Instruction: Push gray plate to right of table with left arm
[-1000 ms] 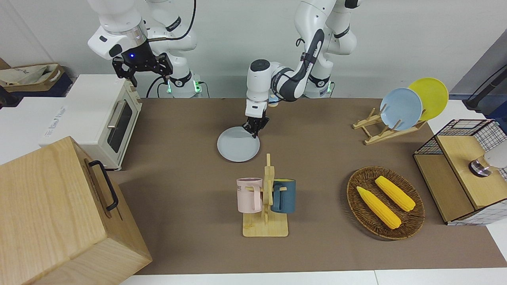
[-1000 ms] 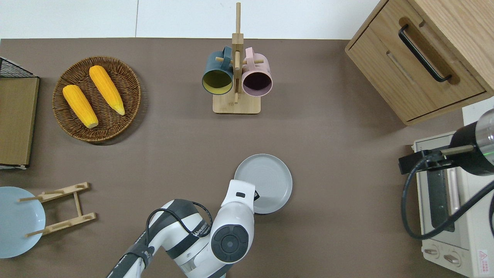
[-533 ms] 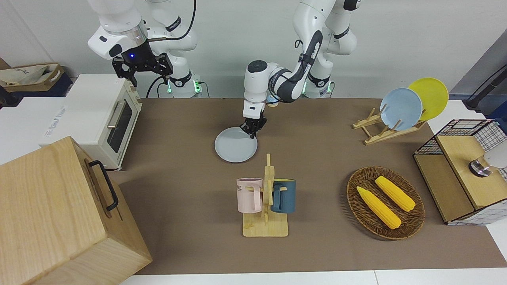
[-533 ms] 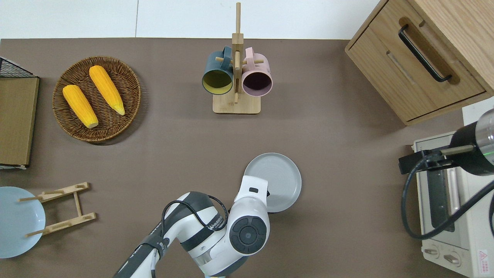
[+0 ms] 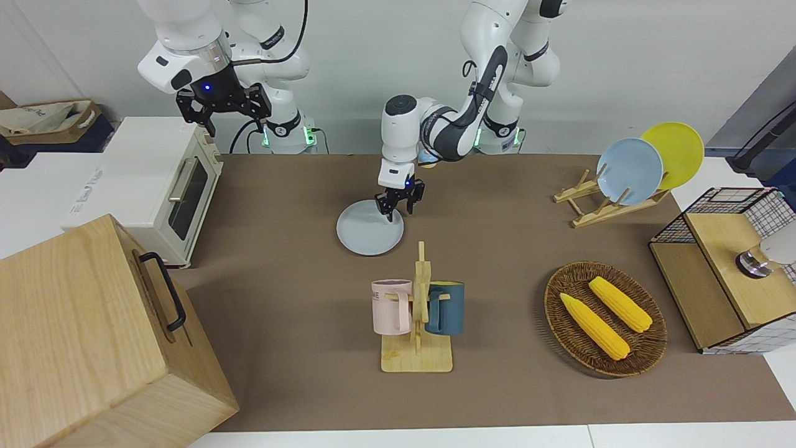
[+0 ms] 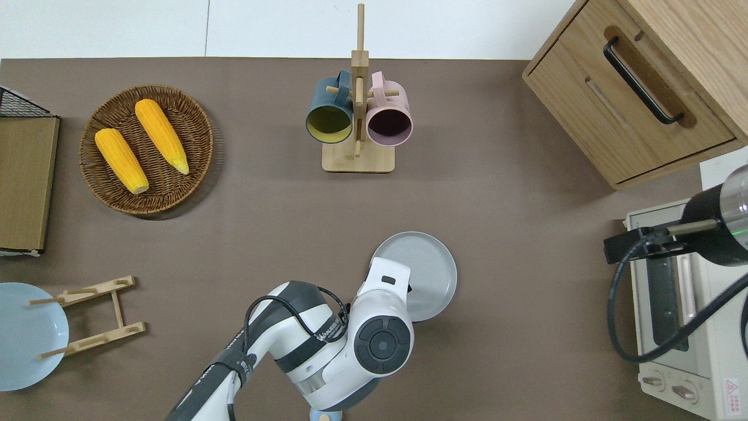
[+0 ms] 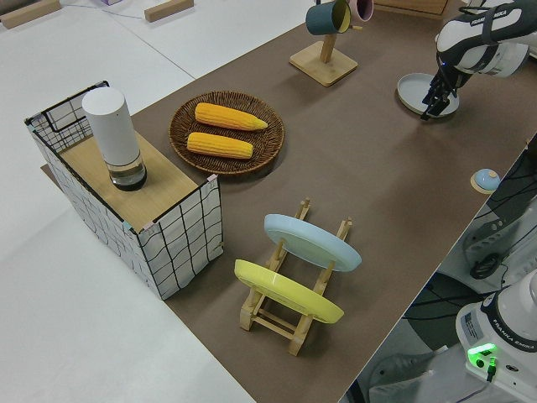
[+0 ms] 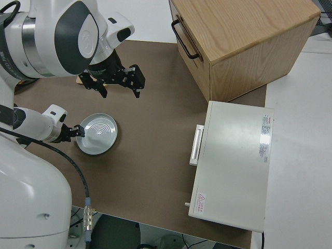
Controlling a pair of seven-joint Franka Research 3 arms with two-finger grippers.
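Contact is the open question here: the left gripper point(image 5: 398, 208) sits at the rim of the gray plate point(image 5: 369, 228) on the side nearer the robots and toward the left arm's end of the table point(image 5: 516, 249), its fingers spread apart with nothing between them, and whether the tips touch the rim or hover just over it cannot be told. The plate lies flat on the brown mat, spreading away from the gripper toward the right arm's end. Farther from the robots than the gripper stands the mug rack point(image 5: 416, 323) with a pink and a blue mug, well apart from the plate. Toward the right arm's end, well apart from the gripper, stand the white toaster oven point(image 5: 155, 186) and the wooden cabinet point(image 5: 93, 336). The right arm is parked, its gripper point(image 5: 224, 115) with fingers spread. By my reading the push is over, though bare mat remains between plate and oven. The next move calls for lifting the gripper away from the plate, leaving it where it lies.
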